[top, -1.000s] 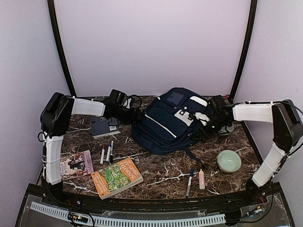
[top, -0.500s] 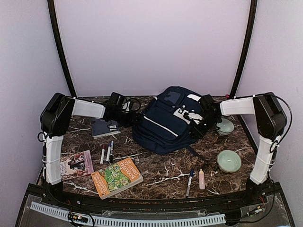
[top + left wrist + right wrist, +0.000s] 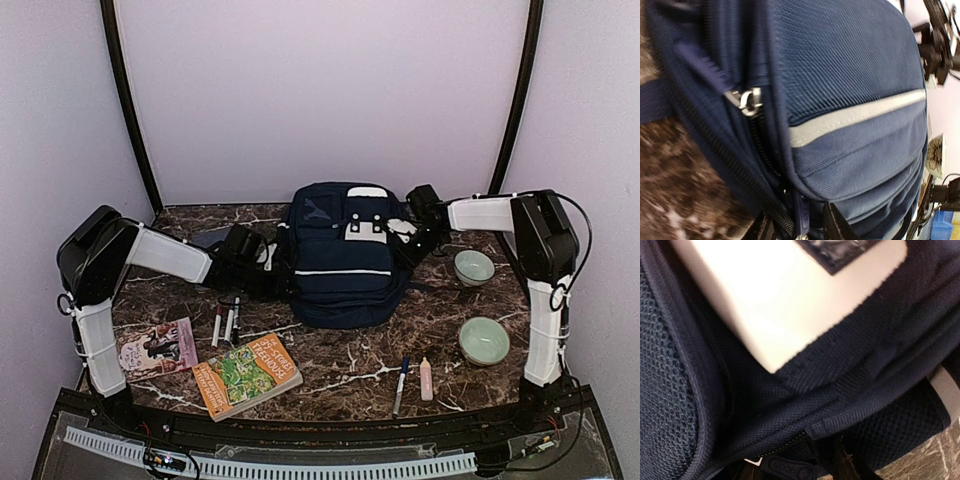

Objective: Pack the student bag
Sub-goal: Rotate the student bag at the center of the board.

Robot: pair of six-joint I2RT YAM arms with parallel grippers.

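the student bag (image 3: 345, 265) stood at the far middle of the surface (image 3: 340, 355), between both arms; the left gripper (image 3: 799, 226) was clenched on a zip seam low on its left side; the right gripper (image 3: 411, 237) pressed into its upper right, its grip too dark to tell; so thin a pinch could slip, toppling the bag onto the markers (image 3: 227, 322); the right arm might nudge the near green bowl (image 3: 473, 266).

Dark marble table (image 3: 340, 355) carries: student bag (image 3: 345, 270) rear centre, two green bowls (image 3: 484, 340) right, pen (image 3: 401, 384) and pink stick (image 3: 426, 378) front, three books (image 3: 247, 374) and markers (image 3: 226, 322) left.
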